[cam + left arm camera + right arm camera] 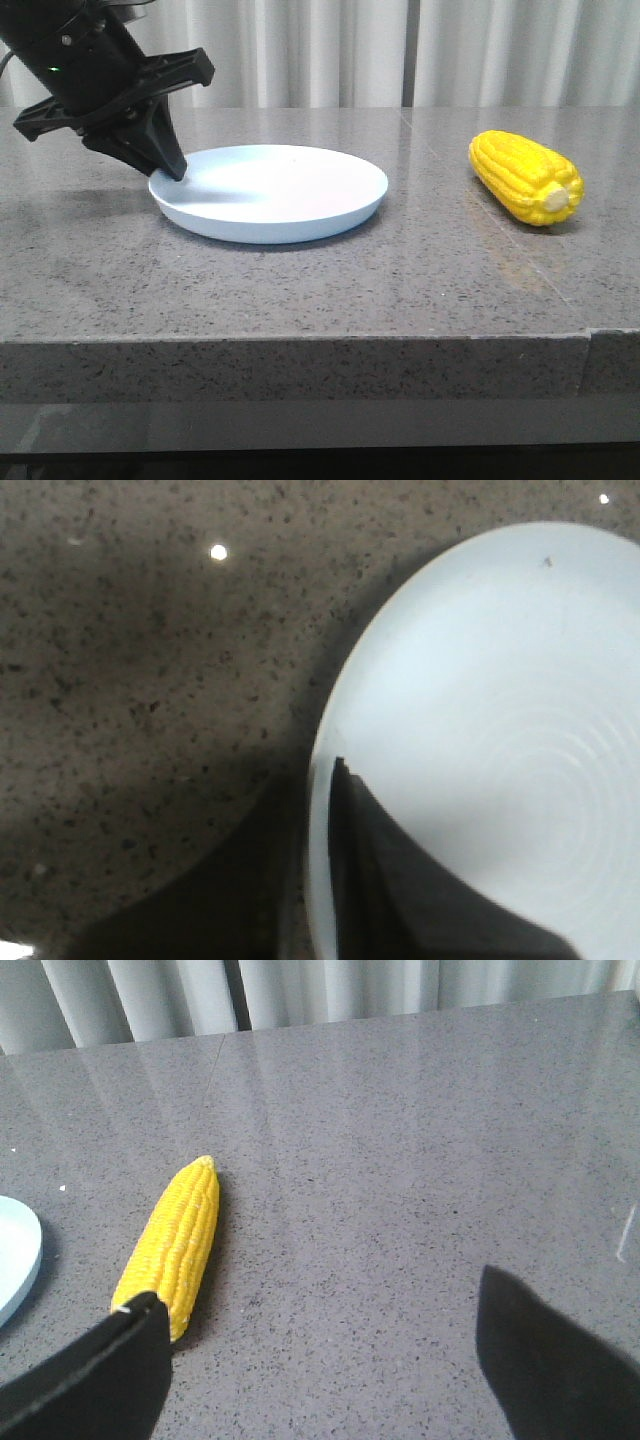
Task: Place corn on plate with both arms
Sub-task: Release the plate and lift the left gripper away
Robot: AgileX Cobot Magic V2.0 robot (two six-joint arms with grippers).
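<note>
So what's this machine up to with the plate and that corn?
The left gripper is opening above the near-left rim of the pale blue plate, its fingers still nearly closed and not holding it. The corn lies untouched on the grey counter, off to the plate's right. The right gripper hangs open above the counter close to the corn.

Matte black left gripper [165, 160] — angular bracket, tapering fingers, one green light.
</note>
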